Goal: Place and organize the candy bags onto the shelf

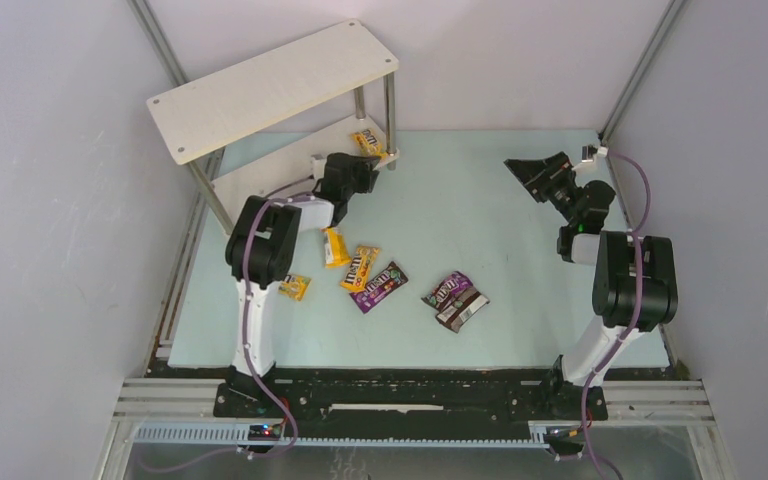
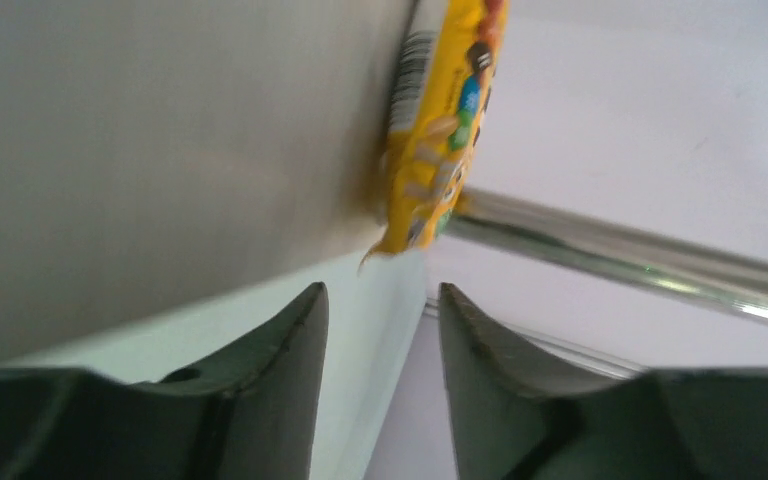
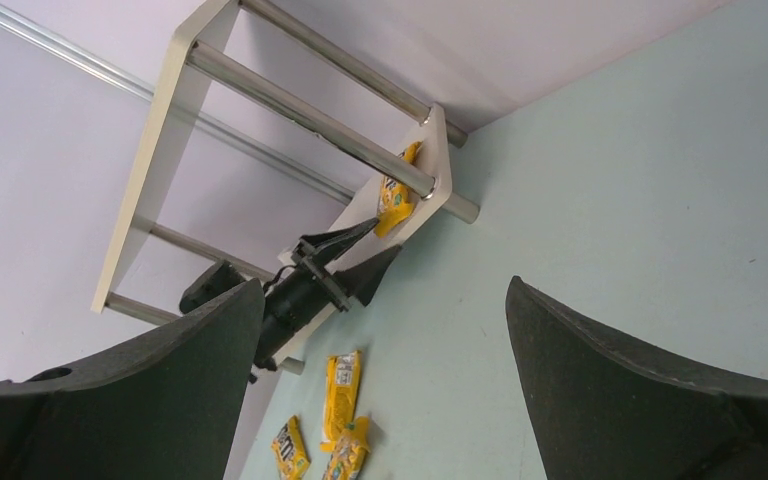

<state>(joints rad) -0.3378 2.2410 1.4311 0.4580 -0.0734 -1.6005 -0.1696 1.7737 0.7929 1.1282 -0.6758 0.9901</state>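
Top view, L to R. Upper left of frame: the shelf [image 1: 260,95], two flat matte off-white boards w/ rounded corners on thin, shiny round metal legs [image 1: 391,105]. The top board runs diagonally across the corner and the lower board sits mostly under it. At the lower board's right end, beside a leg, lies one yellow packet [image 1: 367,142], flat & glossy.

The left gripper [image 1: 380,160], black, points at that packet from lower left. In the wrist view its two dark tapered fingers [image 2: 295,350] stand apart w/ nothing btwn them, so the pincer is open & holds nothing. The packet's crimped end is just past the tips, next to the steel leg.

Centre-left, on the smooth pale mint table mat [image 1: 520,250], are three more yellow packets:
- one [image 1: 295,287] sits by the left arm's upright link
- one [image 1: 335,246] is slim & near vertical in frame
- one [image 1: 360,267] is tilted & touches a purple packet [image 1: 378,287] lying diagonal

Just right of centre, a second purple packet [image 1: 447,290] has the dark brown packet [image 1: 462,311] touching its lower edge. All are rectangular w/ a foil-like sheen.

Upper right: the right gripper [image 1: 545,172] is held over the mat, well apart from every packet. The wrist view shows broad matte black fingers [image 3: 620,380] spread wide & empty, so that pincer is fully open.
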